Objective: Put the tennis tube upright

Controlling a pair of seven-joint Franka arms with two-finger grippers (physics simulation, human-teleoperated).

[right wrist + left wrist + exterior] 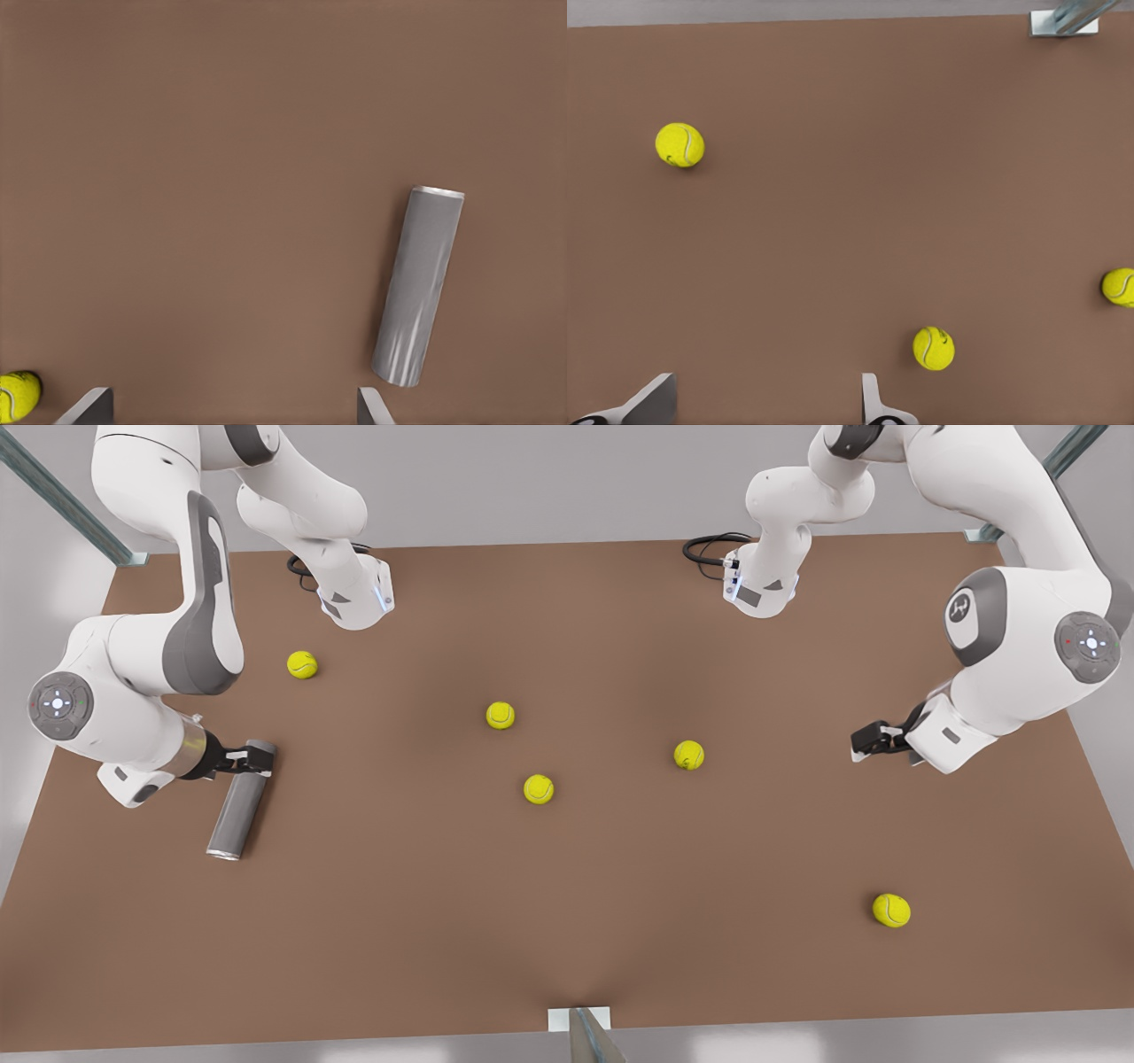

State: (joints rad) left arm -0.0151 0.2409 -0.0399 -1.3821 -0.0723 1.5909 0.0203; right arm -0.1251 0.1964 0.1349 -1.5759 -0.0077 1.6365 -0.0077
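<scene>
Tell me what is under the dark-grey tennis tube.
The dark-grey cylindrical tennis tube lies on its side directly on the brown table; nothing else shows beneath it. The strip of table it covers is hidden. The open right hand is by its far end.

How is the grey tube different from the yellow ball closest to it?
The tube is a long grey cylinder; the ball is a small yellow sphere. The tube lies on its side by the open right gripper; the ball sits apart from it. The left gripper waits, open, at the front view's right. Both rest on the table.
</scene>
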